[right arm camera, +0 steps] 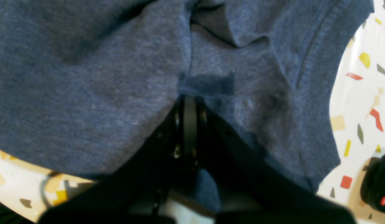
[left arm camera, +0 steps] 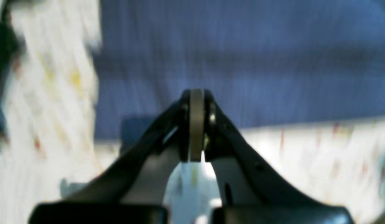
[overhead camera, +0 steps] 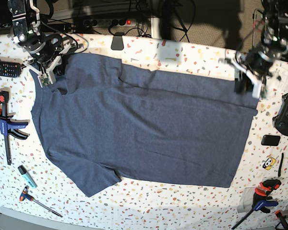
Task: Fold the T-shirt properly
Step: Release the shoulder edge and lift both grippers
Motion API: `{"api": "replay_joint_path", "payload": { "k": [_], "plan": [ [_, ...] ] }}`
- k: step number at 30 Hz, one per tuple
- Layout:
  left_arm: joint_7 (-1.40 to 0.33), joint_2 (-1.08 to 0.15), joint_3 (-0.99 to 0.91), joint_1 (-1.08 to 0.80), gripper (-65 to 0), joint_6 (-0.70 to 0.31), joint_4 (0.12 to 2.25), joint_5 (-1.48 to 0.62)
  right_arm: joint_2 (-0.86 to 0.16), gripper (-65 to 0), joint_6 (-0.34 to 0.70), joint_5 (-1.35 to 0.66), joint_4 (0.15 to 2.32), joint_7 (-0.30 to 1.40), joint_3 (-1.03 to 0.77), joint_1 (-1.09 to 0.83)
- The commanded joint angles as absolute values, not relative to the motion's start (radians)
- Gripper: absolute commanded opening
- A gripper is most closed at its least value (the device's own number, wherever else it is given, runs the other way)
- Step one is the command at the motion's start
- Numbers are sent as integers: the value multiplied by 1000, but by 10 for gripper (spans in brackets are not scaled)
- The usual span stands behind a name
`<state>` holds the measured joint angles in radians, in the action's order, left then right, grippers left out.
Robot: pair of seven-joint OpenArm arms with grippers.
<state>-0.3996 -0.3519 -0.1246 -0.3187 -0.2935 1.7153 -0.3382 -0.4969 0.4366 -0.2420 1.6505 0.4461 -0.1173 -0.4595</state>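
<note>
Cloth is lying almost flat in front of me: the T-shirt [overhead camera: 139, 132] is spread across the speckled terrazzo table [overhead camera: 182, 201] with its plain heathered navy side up, collar end toward my right arm and hem toward my left arm. I am holding my right gripper [right arm camera: 190, 102] clenched over the shoulder area, near the ribbed neckband; the jaws are meeting with no gap, and the knit is bunching into soft folds just ahead of them, but I cannot tell if any fabric is really pinched between them. I am keeping my left gripper [left arm camera: 196, 96] clenched too, near the far hem corner. Its view is blurred, and the pads seem pressed together with nothing between them, the blue cloth lying beyond them.

I judge that both arms are placed at the two ends of one long edge because this edge must be lifted and carried over for a fold.

The fabric is looking thin, matte and limp, so it will sag between two holds. One sleeve is jutting out at the near edge.
</note>
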Motion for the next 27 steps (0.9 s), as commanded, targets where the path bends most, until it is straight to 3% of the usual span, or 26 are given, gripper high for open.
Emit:
{"api": "replay_joint_path", "payload": {
  "k": [1,12,17,27],
  "plan": [
    [-386,-363,-130,-296,-650,-290,1722,-348,-507,-650,449,-236,1653,489,-119,-466],
    [-439,-363,-130,-179,-650,-292,1409,-298,-507,-650,449,-236,1653,497,-119,-466],
    [-427,-363,-130,-287,-650,-326,1382,-85,-507,-650,449,-236,1653,502,-119,-466],
    [-361,-363,-130,-453,-650,-334,1392,-101,-507,-650,450,-236,1655,547,-119,-490]
  ]
}}
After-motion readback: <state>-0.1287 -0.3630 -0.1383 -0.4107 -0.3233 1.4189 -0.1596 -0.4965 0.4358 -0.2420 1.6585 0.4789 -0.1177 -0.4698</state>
